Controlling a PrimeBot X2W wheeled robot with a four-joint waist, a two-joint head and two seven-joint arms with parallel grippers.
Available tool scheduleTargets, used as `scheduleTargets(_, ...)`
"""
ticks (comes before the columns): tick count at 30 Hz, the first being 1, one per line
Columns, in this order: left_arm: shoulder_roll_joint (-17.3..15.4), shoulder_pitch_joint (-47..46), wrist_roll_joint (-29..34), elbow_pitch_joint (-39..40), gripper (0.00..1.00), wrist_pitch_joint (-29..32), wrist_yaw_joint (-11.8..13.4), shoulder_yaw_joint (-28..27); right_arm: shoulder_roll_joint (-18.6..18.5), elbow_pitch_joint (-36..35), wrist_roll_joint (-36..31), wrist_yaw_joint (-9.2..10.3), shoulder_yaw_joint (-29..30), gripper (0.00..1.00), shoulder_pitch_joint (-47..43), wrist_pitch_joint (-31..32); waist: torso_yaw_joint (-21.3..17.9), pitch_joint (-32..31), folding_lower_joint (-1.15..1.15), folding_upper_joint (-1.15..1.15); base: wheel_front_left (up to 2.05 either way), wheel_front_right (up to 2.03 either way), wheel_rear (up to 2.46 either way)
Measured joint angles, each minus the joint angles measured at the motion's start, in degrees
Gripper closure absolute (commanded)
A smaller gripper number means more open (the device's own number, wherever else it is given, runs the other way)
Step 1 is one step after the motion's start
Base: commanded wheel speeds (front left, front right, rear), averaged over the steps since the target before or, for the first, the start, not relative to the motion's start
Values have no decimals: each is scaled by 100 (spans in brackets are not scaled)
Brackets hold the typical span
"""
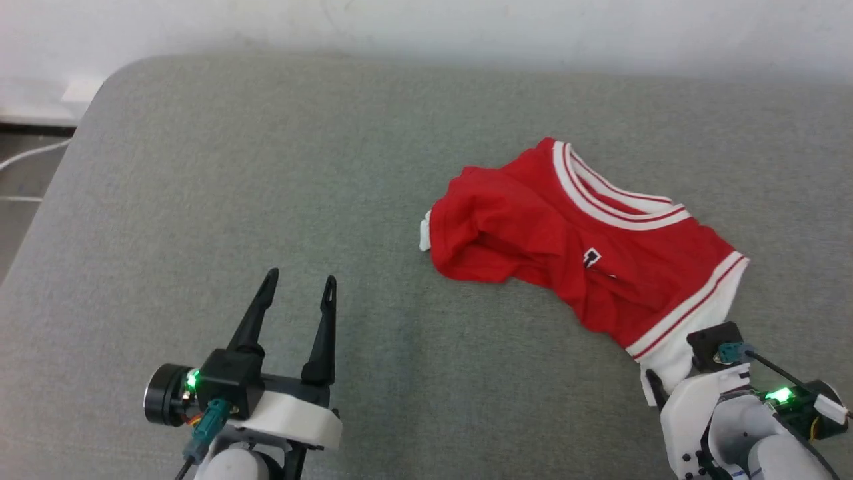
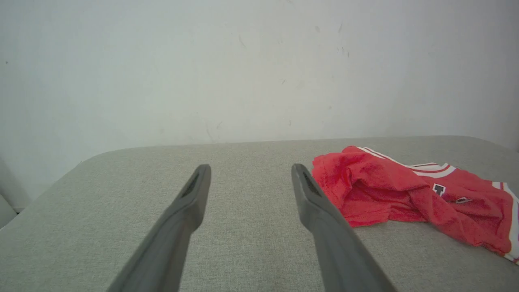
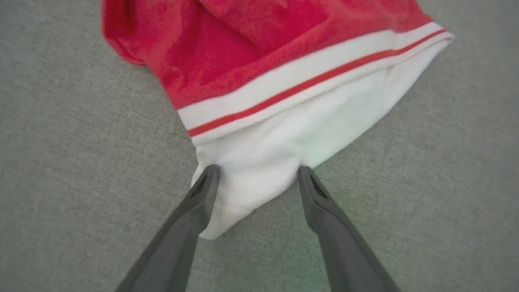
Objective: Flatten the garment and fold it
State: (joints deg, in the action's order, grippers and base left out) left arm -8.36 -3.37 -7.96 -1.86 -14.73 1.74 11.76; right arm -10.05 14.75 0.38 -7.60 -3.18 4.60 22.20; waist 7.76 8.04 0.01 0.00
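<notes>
Grey cloth-covered table (image 1: 266, 167), pale wall (image 1: 400, 27) behind.

- Left gripper (image 1: 300, 279): low left, fingers spread wide, nothing held, well apart from the cloth.
- Red jersey T-shirt (image 1: 533, 227): right of centre, crumpled, striped collar (image 1: 620, 200) toward the wall, not yet flat.
- Right gripper (image 3: 259, 170): low right, fingers spread wide, white sleeve (image 3: 284, 150) between its tips, not pinched.

Step, as I read it: flattening, at the first grasp. Next I'd close on the sleeve, then bring the left gripper to the far edge.

Garment: small red jersey T-shirt (image 1: 533, 227), soft matt knit cloth.
Surface: grey woven upholstery (image 1: 266, 167), matt, coarse weave.
Fingers: long dark fingers (image 2: 190, 202), smooth matt plastic.
</notes>
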Motion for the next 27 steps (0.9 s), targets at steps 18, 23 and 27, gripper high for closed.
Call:
scheduleTargets(18, 299, -44, 187, -207, 0, 0, -342, -332, -882, 129, -190, -2, 592, 100, 183, -130, -168, -36, -1, 0, 0, 0, 0)
scheduleTargets(23, 341, -44, 224, -238, 0, -1, -425, -315, -904, 185, -349, -2, 1091, 100, 149, -182, -361, -174, -1, 0, 0, 0, 0)
scheduleTargets(27, 370, -45, 247, -305, 0, 0, -480, -283, -616, 300, -450, -2, 1185, 0, 81, -464, -472, -225, -1, 0, 0, 0, 0)
